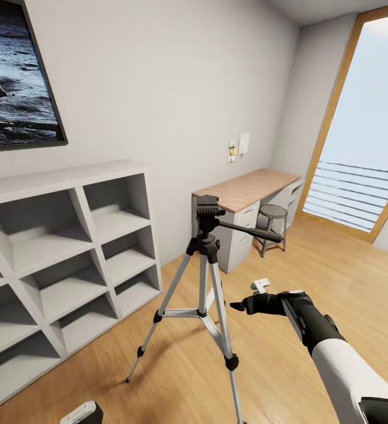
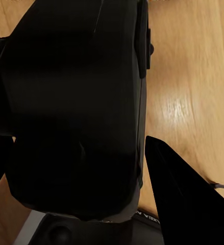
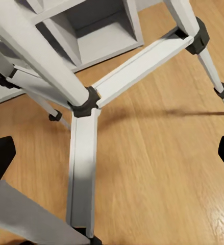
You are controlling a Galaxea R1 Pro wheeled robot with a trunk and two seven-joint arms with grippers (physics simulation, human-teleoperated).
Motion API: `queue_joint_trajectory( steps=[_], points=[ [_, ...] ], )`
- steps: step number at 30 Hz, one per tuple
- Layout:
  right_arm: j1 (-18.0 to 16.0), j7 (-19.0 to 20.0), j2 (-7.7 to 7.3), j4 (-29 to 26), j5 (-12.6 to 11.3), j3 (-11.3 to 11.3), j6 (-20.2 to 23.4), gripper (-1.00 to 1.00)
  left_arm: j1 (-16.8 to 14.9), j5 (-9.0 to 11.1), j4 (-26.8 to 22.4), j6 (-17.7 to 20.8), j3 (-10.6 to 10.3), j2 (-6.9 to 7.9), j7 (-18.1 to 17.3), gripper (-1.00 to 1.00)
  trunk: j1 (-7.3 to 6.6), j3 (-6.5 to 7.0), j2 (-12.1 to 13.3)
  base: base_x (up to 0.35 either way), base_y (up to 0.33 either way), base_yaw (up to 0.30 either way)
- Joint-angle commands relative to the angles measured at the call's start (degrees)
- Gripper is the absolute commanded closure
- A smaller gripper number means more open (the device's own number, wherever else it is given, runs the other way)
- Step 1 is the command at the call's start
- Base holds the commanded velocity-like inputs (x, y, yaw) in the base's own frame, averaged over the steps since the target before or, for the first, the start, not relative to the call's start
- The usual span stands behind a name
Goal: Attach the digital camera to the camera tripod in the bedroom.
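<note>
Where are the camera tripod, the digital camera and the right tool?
camera tripod [image 1: 208,217], head view, on its black head.
digital camera [image 2: 76,107], left wrist view, on its black body.
right tool [image 1: 248,301], head view, between its fingertips.

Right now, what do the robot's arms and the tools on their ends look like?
The right arm has a smooth white shell along the forearm, then a black wrist section with grey trim. The right tool is black with a slim pointed tip and a small white block beside it. In the wrist views, the fingers are flat, matte black wedges. No cables show.
</note>
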Motion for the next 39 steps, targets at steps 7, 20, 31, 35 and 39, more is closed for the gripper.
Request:
queue_joint_trajectory(
  steps=[7, 20, 31, 35, 39],
  points=[
    [-0.04, 2.6, -0.01, -0.12, 1.28, -0.22, 0.19, -1.0, -0.03, -0.05, -0.51, 0.17, -0.47, 0.09, 0.4, 1.0, 0.01, -0.08, -0.07, 0.0, 0.0, 0.0],
    [-0.04, 19.15, -5.35, -1.57, 3.09, -0.22, 0.13, -1.0, -0.03, 0.2, -0.12, 0.18, -0.48, 0.09, 0.35, 1.0, 0.01, -0.08, -0.07, 0.0, 0.0, 0.0],
    [-0.04, 22.08, -3.92, -0.81, 2.87, 4.65, 0.71, -1.0, -0.03, 0.28, -0.11, 0.18, -0.45, 0.09, 0.34, 1.0, 0.01, -0.08, -0.07, 0.0, 0.0, 0.0],
    [-0.04, 21.94, -1.67, 0.95, 2.84, 4.97, 0.62, -1.0, -0.03, 0.28, -0.11, 0.18, -0.46, 0.09, 0.34, 1.0, 0.01, -0.08, -0.07, 0.0, 0.0, 0.0],
    [-0.04, 21.73, -0.82, 1.85, 2.69, 5.02, 0.34, -1.0, -0.03, 0.29, -0.11, 0.18, -0.47, 0.09, 0.34, 1.0, 0.01, -0.08, -0.07, 0.0, 0.0, 0.0]
  ],
)
